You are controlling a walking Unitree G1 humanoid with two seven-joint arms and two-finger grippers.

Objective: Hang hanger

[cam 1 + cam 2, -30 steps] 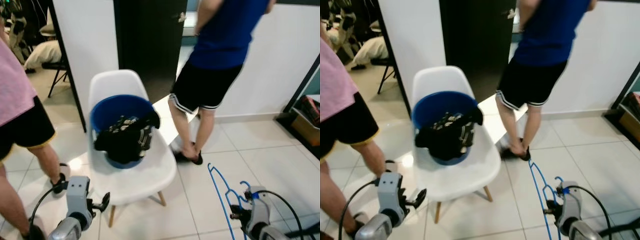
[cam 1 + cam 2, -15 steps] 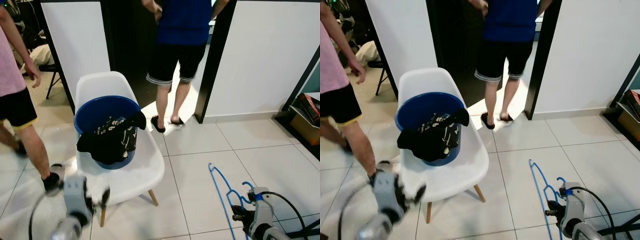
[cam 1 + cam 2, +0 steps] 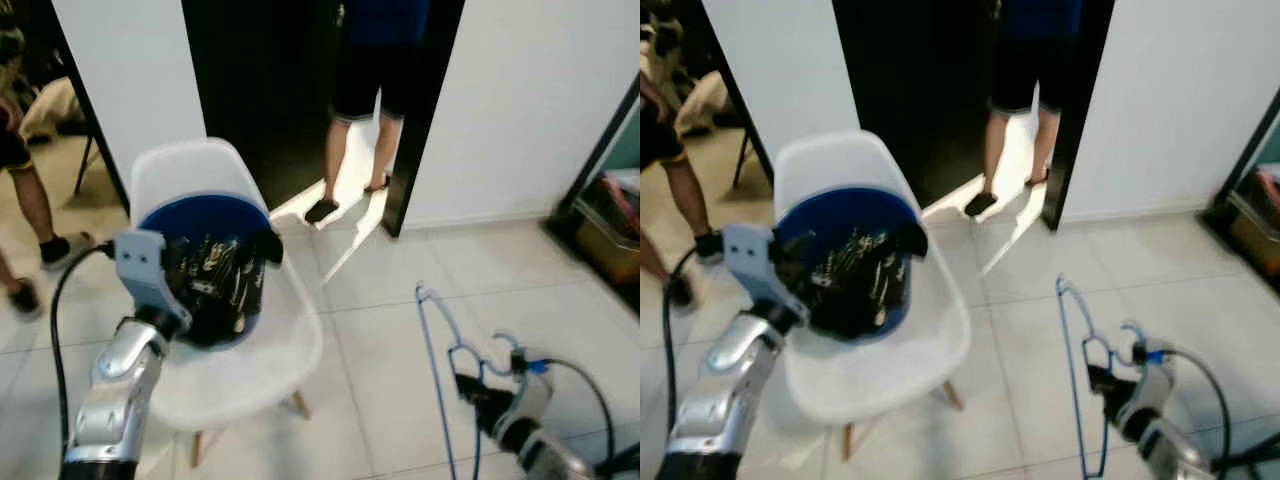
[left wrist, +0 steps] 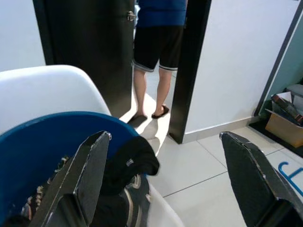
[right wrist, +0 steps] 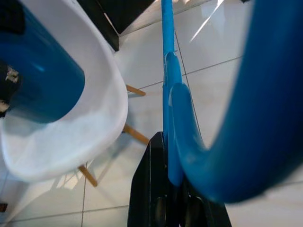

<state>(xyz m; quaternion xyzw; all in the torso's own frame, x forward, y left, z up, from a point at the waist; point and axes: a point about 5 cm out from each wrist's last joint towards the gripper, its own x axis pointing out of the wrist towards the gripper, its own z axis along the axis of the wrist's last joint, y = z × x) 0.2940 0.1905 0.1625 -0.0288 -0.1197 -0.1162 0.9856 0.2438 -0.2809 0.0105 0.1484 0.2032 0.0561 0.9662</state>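
A blue wire hanger (image 3: 438, 375) stands upright over the tiled floor at the lower right, and my right gripper (image 3: 470, 388) is shut on it just under the hook. In the right wrist view the black fingers (image 5: 150, 189) clamp the blue hanger (image 5: 166, 90). My left gripper (image 4: 165, 179) is raised in front of the blue basin (image 3: 205, 213) and open, with its fingers (image 4: 90, 175) wide apart and nothing between them. A dark patterned garment (image 3: 225, 280) is draped over the basin's rim.
The basin sits on a white chair (image 3: 255, 365) with wooden legs. A person in black shorts (image 3: 365, 85) stands in the dark doorway behind it. Another person's legs (image 3: 25, 190) are at the far left. A box (image 3: 610, 215) lies at the right wall.
My left arm has risen from low beside the chair up to the basin. The person in blue has walked into the doorway. The hanger stays in my right gripper.
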